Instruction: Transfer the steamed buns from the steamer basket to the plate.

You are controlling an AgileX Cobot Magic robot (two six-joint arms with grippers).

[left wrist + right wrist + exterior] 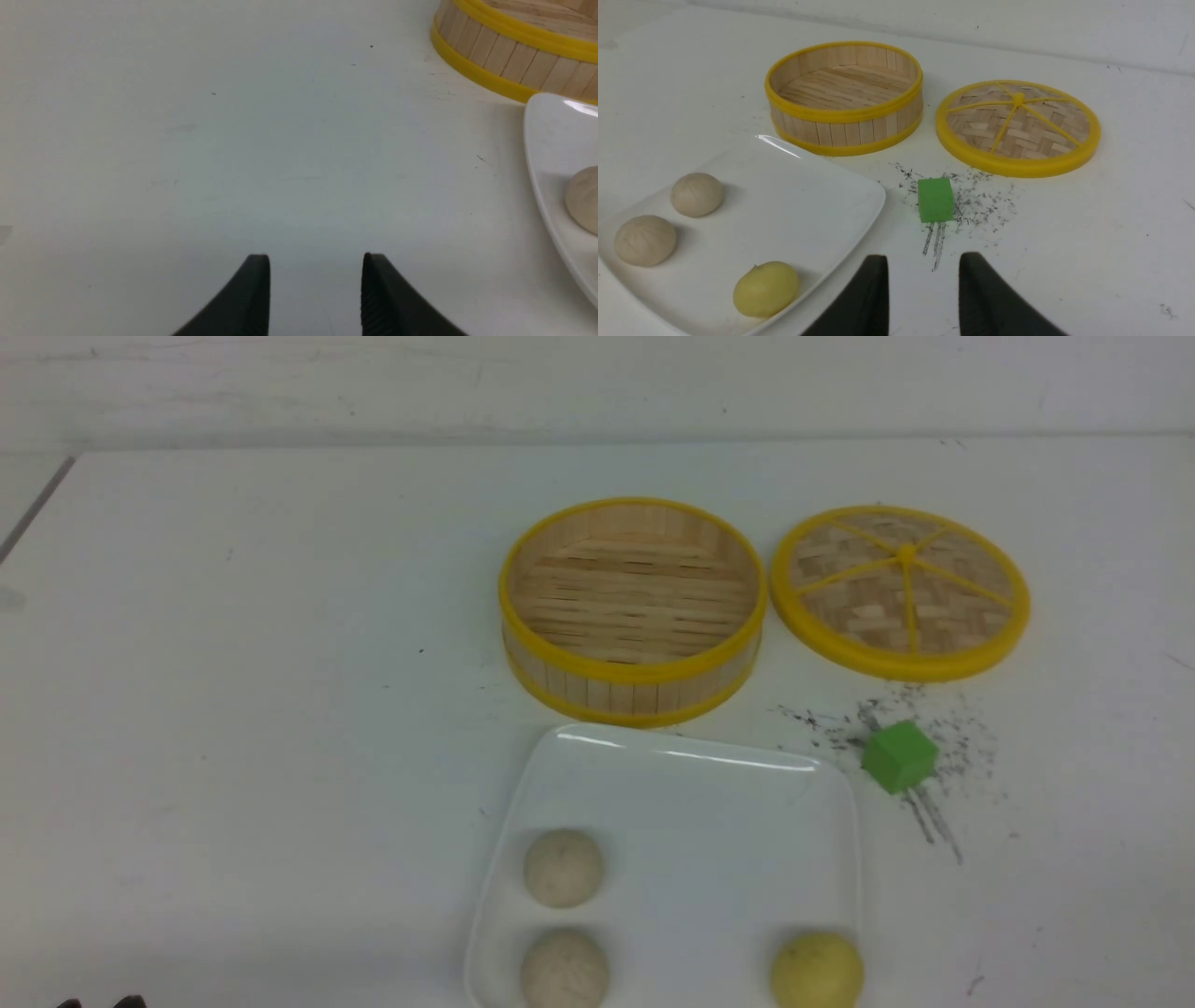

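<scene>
Beside the open right pincer (920, 266), the plate (822, 186) holds the steamed buns (766, 288).

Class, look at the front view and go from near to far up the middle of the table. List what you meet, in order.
Nearest off-white bun → second off-white bun → far rim of the plate → steamer basket.

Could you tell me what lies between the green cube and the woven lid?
Only dark scuff marks on the bare table; nothing solid lies between the green cube and the lid, as the right wrist view shows.
</scene>
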